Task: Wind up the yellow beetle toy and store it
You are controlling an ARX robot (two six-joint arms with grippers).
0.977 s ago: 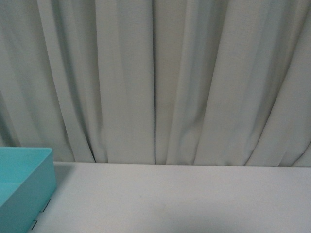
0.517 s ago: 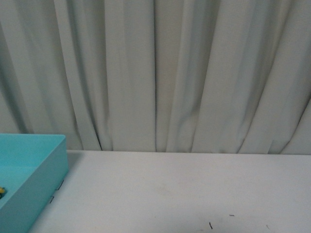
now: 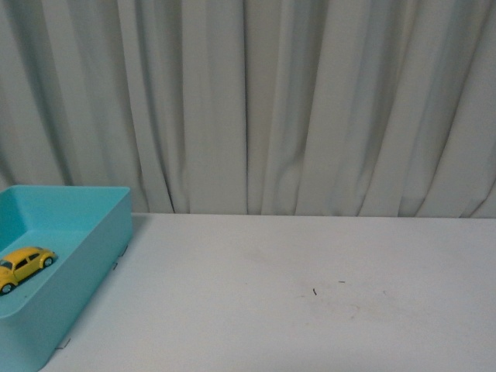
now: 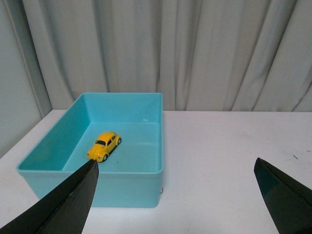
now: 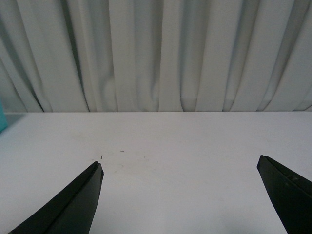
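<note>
While both claws hang spread wide and empty, the yellow beetle toy (image 4: 104, 146) sits on its wheels on the floor of the teal bin (image 4: 131, 189); bin at the table's (image 3: 310, 310) left edge; left claw (image 4: 175, 195) above the table near the bin; right claw (image 5: 180, 195) over bare table, well apart.

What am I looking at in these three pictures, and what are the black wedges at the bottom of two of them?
This is a two-armed robot at a white table before a grey curtain. One picture comes from a camera on its body; neither arm shows there. The other two come from cameras on its wrists. The black wedges are the jaws of the left gripper and the right gripper, both spread wide and holding nothing. On the table stands a teal bin, and the yellow toy car rests on its wheels inside it. A few dark specks mark the table.
</note>
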